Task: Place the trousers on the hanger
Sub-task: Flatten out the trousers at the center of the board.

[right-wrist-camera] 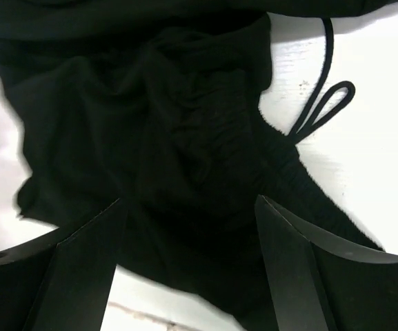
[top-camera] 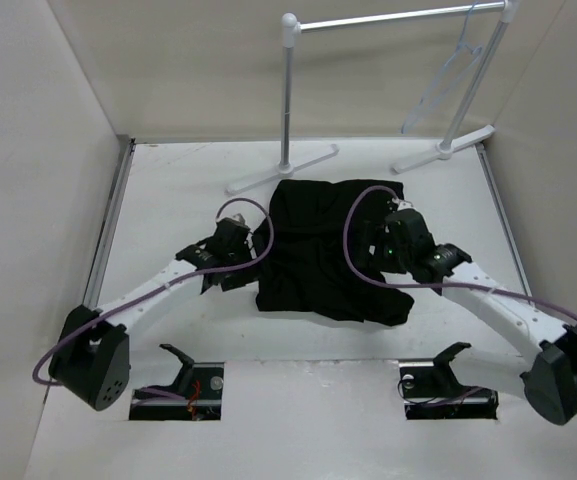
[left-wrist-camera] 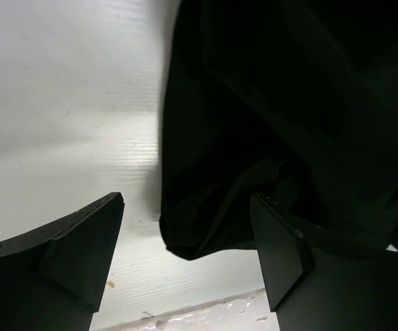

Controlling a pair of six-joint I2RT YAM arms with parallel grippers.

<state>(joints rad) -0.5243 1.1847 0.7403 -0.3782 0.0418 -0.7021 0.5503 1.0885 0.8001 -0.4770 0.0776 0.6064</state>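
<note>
top external: trousers (top-camera: 323, 250) bunched on surface (top-camera: 168, 190) between both arms; hanger (top-camera: 438, 90) on rack (top-camera: 388, 20), well apart; left gripper (left-wrist-camera: 186, 207) spread at fabric edge; right gripper (right-wrist-camera: 190, 203) spread over waistband, likely readying pinches.

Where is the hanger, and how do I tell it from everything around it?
Look to the white garment rack standing at the back, behind the black trousers. The hanger dangles from the right end of its top bar: a thin, pale, see-through triangle, unlike the thick white tubes.
</note>
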